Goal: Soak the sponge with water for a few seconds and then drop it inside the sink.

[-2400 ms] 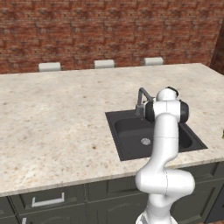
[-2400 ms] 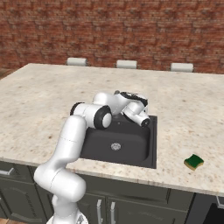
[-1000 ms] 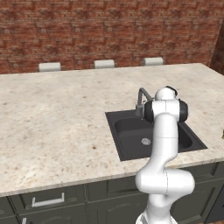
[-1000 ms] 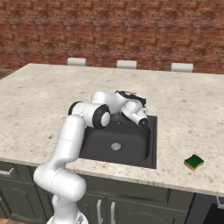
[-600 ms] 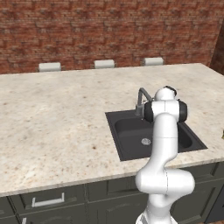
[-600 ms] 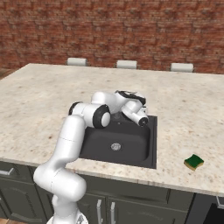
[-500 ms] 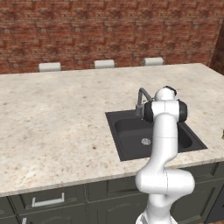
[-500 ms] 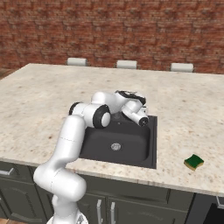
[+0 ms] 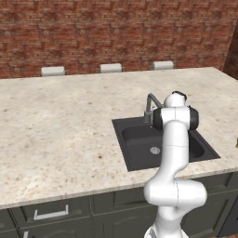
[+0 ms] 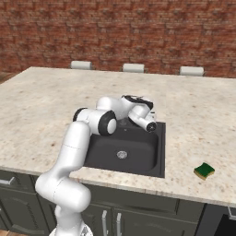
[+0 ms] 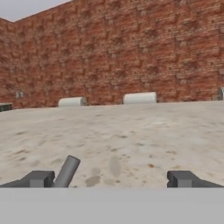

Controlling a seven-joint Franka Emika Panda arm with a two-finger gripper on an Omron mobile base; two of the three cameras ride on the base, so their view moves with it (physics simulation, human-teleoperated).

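The sponge (image 10: 204,171), yellow with a green top, lies on the counter to the right of the sink (image 10: 138,154), well away from the arm. My gripper (image 10: 137,99) hovers over the back of the dark sink (image 9: 139,139), near the grey faucet (image 9: 151,103). In the hand view the gripper (image 11: 111,179) points level toward the brick wall. Its fingertips (image 11: 38,178) stand wide apart and open, with nothing held between them. A grey faucet part (image 11: 66,171) rises just inside the left fingertip. The silver drain (image 10: 121,155) shows in the basin. The water is out of view.
The speckled beige counter (image 9: 60,130) stretches wide to the left of the sink and behind it. A brick wall (image 11: 131,52) rises beyond the far edge, with three white stool tops (image 10: 133,67) along it. Dark cabinet fronts (image 9: 51,214) run below the front edge.
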